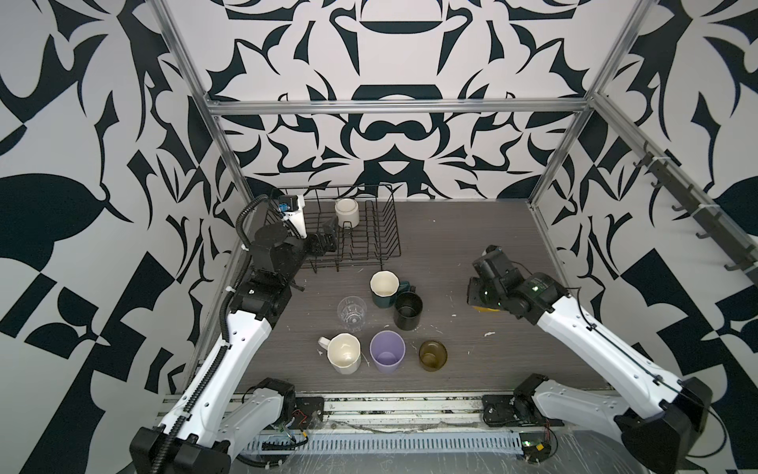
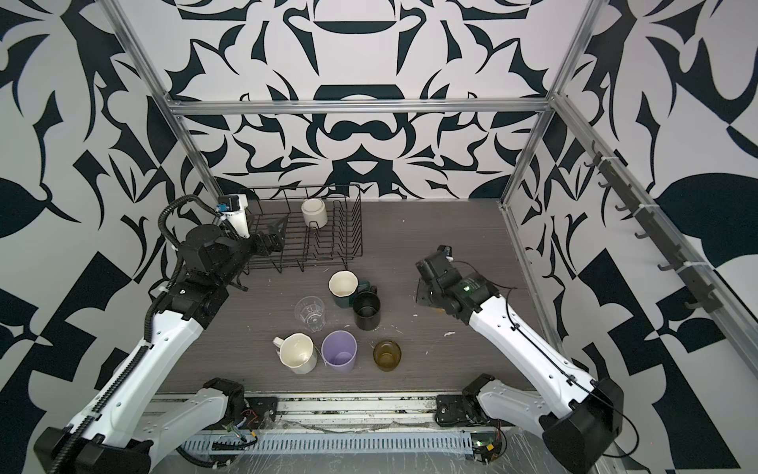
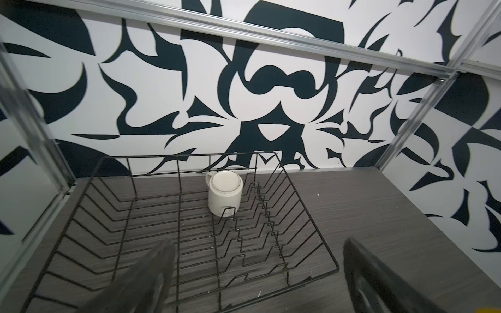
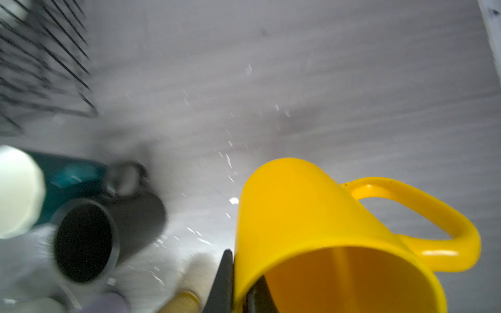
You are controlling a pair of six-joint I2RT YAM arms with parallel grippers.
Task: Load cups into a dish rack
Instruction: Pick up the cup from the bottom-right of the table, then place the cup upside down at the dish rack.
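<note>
Both top views: high above front edge, angled down toward back wall (image 1: pixel 389 49); whole tabletop (image 1: pixel 471 230) and rack (image 1: pixel 369 240) in frame; near-identical, slight sideways offset. Left wrist view: low over rack's edge, facing back wall, white mug (image 3: pixel 225 195) at mid-distance; rack, mug shared with top views. Right wrist view: very close, blurred, aimed down at tabletop past yellow mug (image 4: pixel 298 216); black mug (image 4: pixel 86 241) shared with top views.
</note>
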